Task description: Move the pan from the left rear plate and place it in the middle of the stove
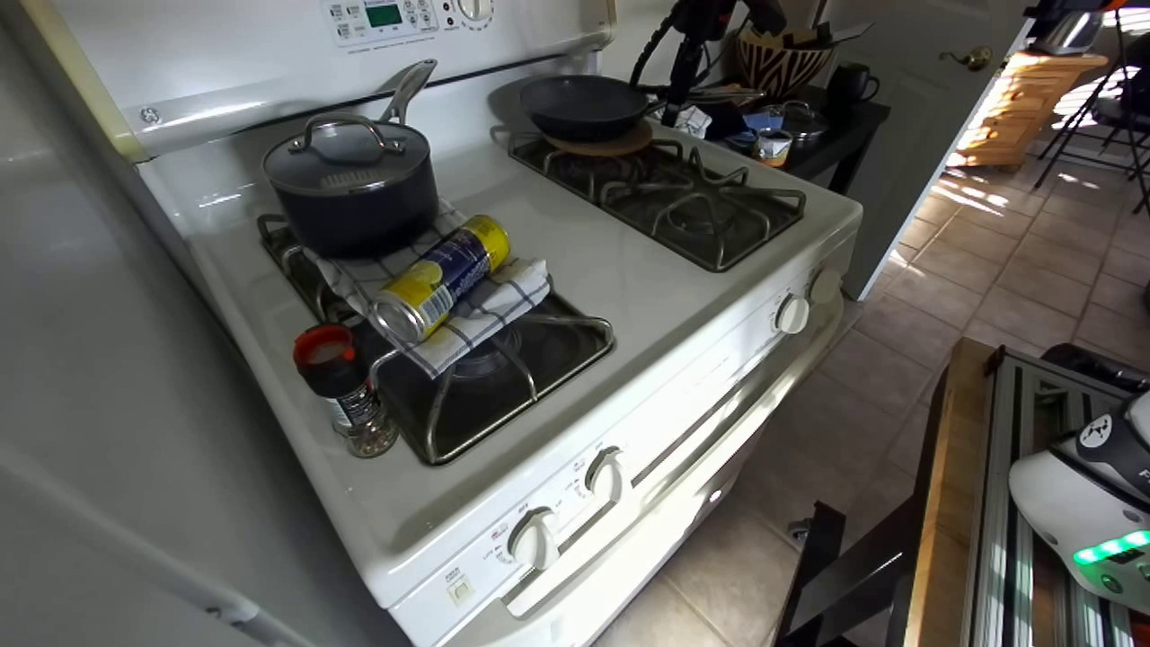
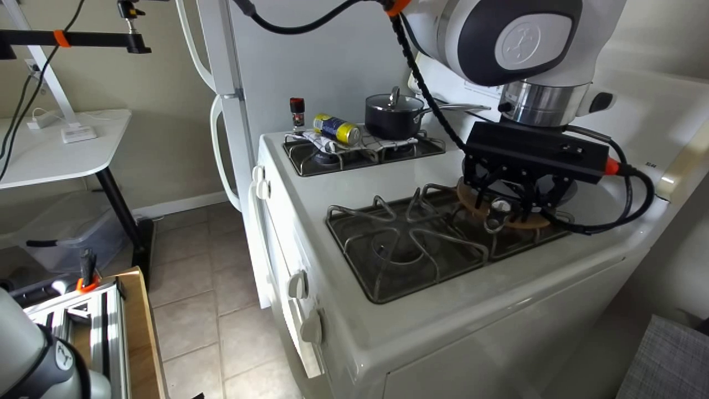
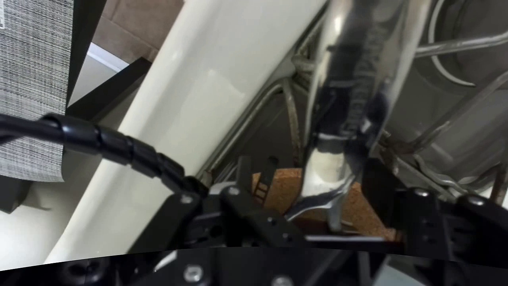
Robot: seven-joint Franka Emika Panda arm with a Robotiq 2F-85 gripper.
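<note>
Rounded white arm shell (image 2: 598, 41), charcoal joint cover (image 2: 477, 50), pale oval cap (image 2: 545, 39) with faint embossed emblem (image 2: 520, 45). Polished-silver cylindrical collar (image 2: 545, 105); long black housing (image 2: 537, 152), orange-red cable plug (image 2: 611, 166). Black gripper (image 3: 319, 180) of jointed linkage bars (image 3: 262, 222), silver screw heads (image 3: 193, 274). Black spiral-wrapped cable (image 3: 115, 147) (turns overlap). White base shell (image 1: 1047, 499), glowing green light strip (image 1: 1114, 548).

Yel/blue can (image 1: 446, 280) (on its side) on chkd cloth (image 1: 494, 304), nr lidded pot (image 1: 358, 202); red-top jar (image 1: 349, 395) upright nearby.

The stove (image 1: 575, 243) carries grates (image 1: 710, 184) — and a spice jar (image 1: 352, 395).
</note>
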